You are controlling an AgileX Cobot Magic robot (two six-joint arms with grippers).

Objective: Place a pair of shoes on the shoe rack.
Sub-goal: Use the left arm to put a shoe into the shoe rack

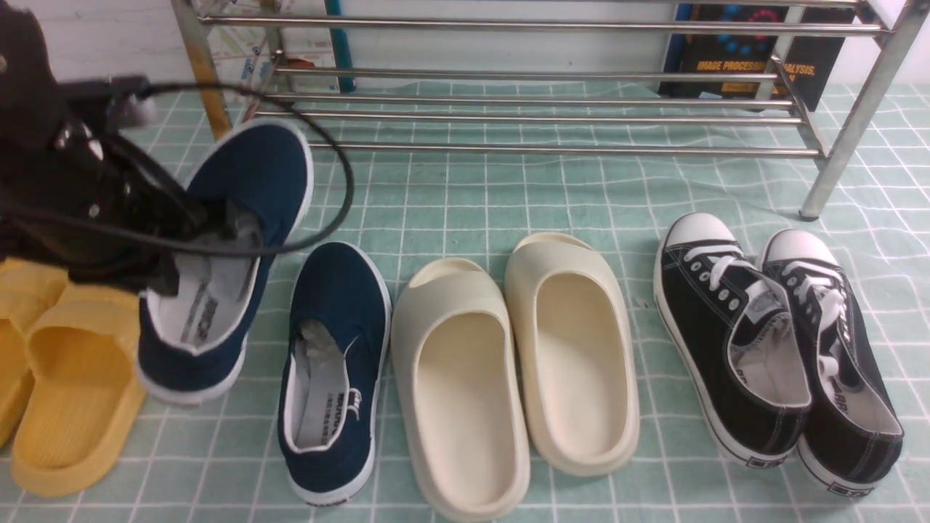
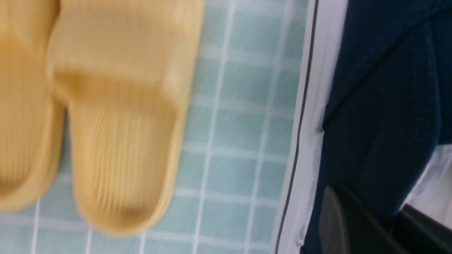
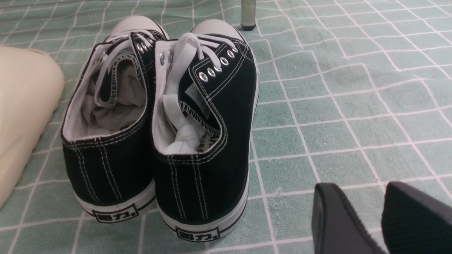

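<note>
Front view, nearest you: a row of footwear lies on the green checked cloth [image 1: 465, 211] in front of the shoe rack [image 1: 538, 150], every toe pointing toward it. In front of the rack's left end are the yellow slides [image 1: 65, 378], partly hidden by your left arm.

Next along, your left gripper [image 1: 211, 225] reaches into the mouth of one navy shoe [image 1: 251, 174]. In the left wrist view one dark finger [image 2: 344, 222] lies on the outside of the blue canvas wall and the other sits on the pale lining side. So the pincer is clenched on that wall.

This shoe has navy canvas, a white rubber sole edge with a thin dark stripe, and grey-white lining with printing on the insole. It sits skewed and looks larger than its mate. Its toe overlaps the rack's left front leg in the picture; whether its heel touches the cloth you cannot tell.

The other navy shoe [image 1: 338, 312] lies flat in front of the rack's left half. It has the same colours, with something grey and crumpled inside.

In front of the rack's middle are the cream slides [image 1: 508, 363], side by side. In front of its right end are the black lace-up sneakers [image 1: 770, 341], touching each other. In the right wrist view your right gripper [image 3: 363, 185] hangs behind their heels, released, with only cloth showing between its fingers.

Farthest is the rack itself, made of shiny silver tubes with long horizontal bars. A dark book [image 1: 734, 51] stands behind its right end.
</note>
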